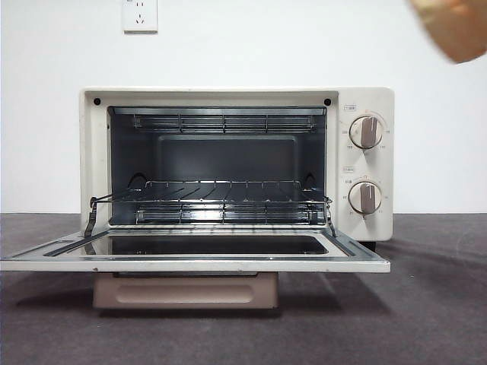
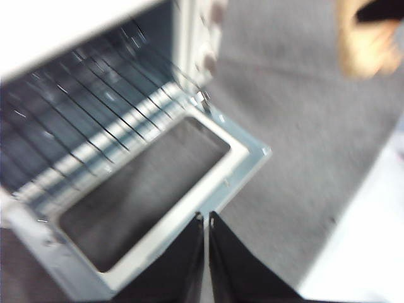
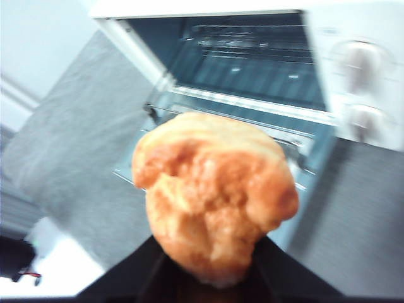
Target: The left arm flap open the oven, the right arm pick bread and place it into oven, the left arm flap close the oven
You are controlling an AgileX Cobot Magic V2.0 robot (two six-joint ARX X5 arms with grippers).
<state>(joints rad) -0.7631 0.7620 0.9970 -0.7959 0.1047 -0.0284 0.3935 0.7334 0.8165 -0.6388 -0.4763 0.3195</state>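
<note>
Hovering my left gripper [image 2: 206, 218] over the dropped-open door [image 2: 243, 154], jaws pressed together on nothing. The oven [image 1: 236, 163] sits wide open, wire rack [image 1: 213, 201] bare. My right gripper [image 3: 211, 265] has the bread [image 3: 214, 192] clamped, up high off the oven's knob side.

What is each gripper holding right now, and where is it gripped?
The right gripper holds the bread, clamped at its lower end. The left gripper holds nothing, jaws shut.

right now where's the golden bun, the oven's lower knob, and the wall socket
golden-brown lumpy bun [image 3: 214, 192], right wrist view, middle of its crust
lower beige knob [image 1: 366, 198], front view, its centre grip
white wall socket [image 1: 140, 14], front view, its faceplate
</note>
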